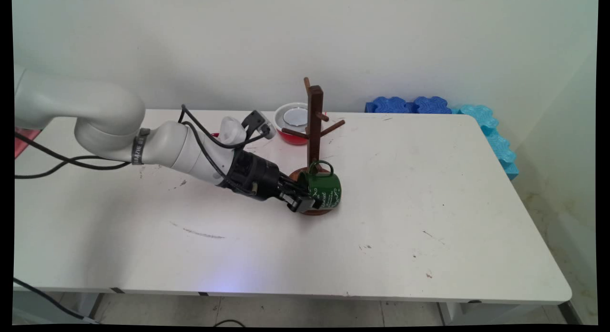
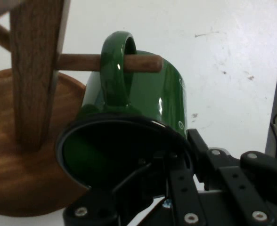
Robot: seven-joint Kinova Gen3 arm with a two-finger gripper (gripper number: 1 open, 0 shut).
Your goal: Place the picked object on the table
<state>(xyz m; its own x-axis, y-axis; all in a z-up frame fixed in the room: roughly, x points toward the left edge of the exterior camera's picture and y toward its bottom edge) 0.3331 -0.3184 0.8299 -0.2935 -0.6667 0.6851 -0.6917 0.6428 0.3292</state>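
A dark green mug (image 1: pixel 326 189) lies tilted on its side low against the wooden mug tree (image 1: pixel 314 117), over the tree's round base (image 1: pixel 312 212). In the hand view the mug's handle (image 2: pixel 114 70) is looped over a low peg (image 2: pixel 143 62) beside the post (image 2: pixel 32 70). My gripper (image 1: pixel 305 202) comes in from the left and is shut on the mug's rim (image 2: pixel 183 150), one finger inside the mouth and one outside the wall. The mug's open mouth faces the hand camera.
A red bowl (image 1: pixel 291 125) with a white inside stands behind the mug tree, near the table's far edge. Blue foam blocks (image 1: pixel 414 105) line the far right corner and right side (image 1: pixel 495 141). Other pegs stick out higher on the tree (image 1: pixel 333 127).
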